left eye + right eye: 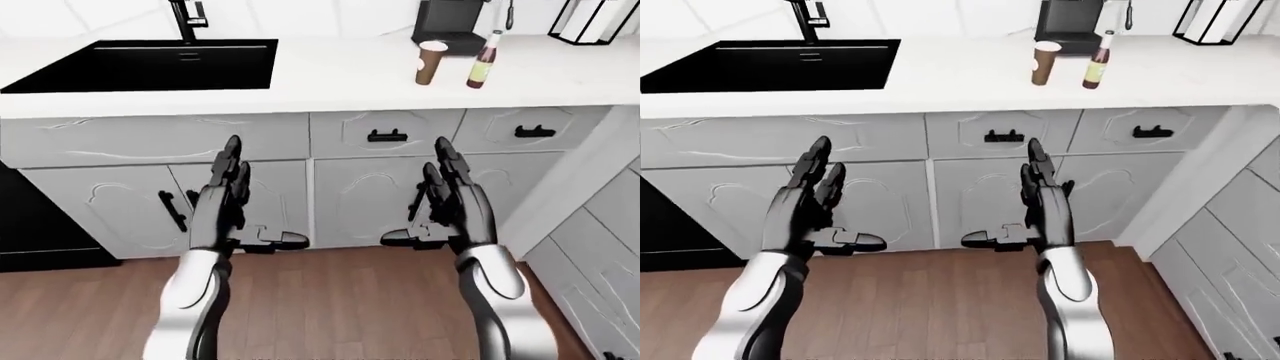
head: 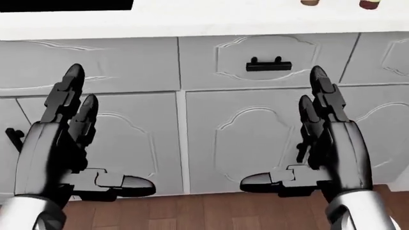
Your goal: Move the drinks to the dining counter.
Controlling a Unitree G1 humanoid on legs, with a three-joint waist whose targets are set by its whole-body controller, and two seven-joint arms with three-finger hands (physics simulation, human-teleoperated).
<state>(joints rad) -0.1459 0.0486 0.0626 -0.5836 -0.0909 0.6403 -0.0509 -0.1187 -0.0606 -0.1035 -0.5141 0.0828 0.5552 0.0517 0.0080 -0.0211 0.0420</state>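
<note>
The paper cup [image 1: 431, 62] and glass bottle [image 1: 483, 61] stood side by side on the white counter [image 1: 330, 79], well above and beyond your right hand [image 1: 446, 202]. The cup looked light and crushable, so you'd grip mid-wall; the bottle looked slick and heavier, so you'd grip its body. Both that hand and your left hand [image 1: 226, 202] were spread, holding nothing.

A brown paper cup [image 1: 431, 62] stands upright just beside an upright bottle [image 1: 484, 61].

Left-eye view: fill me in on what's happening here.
Nothing is being handled. The robot faces a white kitchen counter with grey cabinets below. Its left hand and right hand are both raised, open and empty. The drinks, a paper cup and a bottle, stand side by side on the counter near a coffee machine, right of the black sink.
</note>
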